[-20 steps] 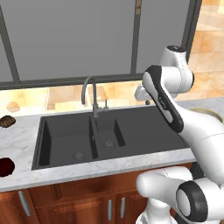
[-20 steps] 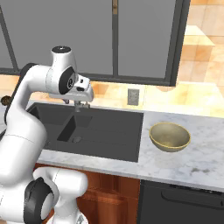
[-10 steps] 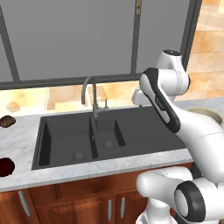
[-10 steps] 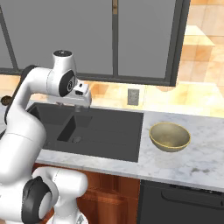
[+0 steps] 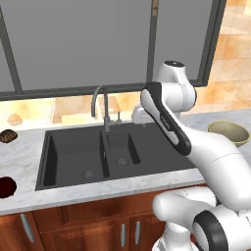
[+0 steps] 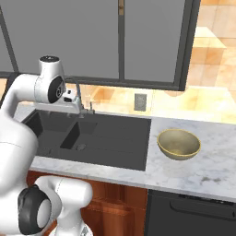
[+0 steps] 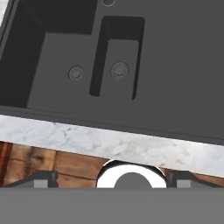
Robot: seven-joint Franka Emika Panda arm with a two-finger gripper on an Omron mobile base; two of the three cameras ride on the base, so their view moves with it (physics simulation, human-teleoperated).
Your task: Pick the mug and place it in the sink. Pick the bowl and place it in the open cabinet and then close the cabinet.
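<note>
The gripper [image 7: 112, 181] stood with its jaws spread wide and empty, looking down on the sink [image 7: 175, 65]; in the hand view the two finger tips sat far apart at the lower edge with nothing between them. In the left base view the hand hung above the sink [image 5: 157, 159], near the faucet [image 5: 100, 105] at the centre of the frame.

The mug [image 5: 6, 186] showed as a dark red rounded shape at the lower left edge of the left base view, on the counter [image 5: 29, 201] beside the left basin — it was cut by the frame, so its identity is likely but not certain. No mug could be seen in either basin, in any view. The first step therefore appeared not done.

The bowl [image 6: 179, 144] rested upright on the counter at the right of the right base view, well apart from the hand and untouched. The cabinet [image 6: 138, 41] ran across the top of both base views; whether a door stood open could not be told.

Judged outstanding — mug to sink, bowl to cabinet, cabinet closed.
</note>
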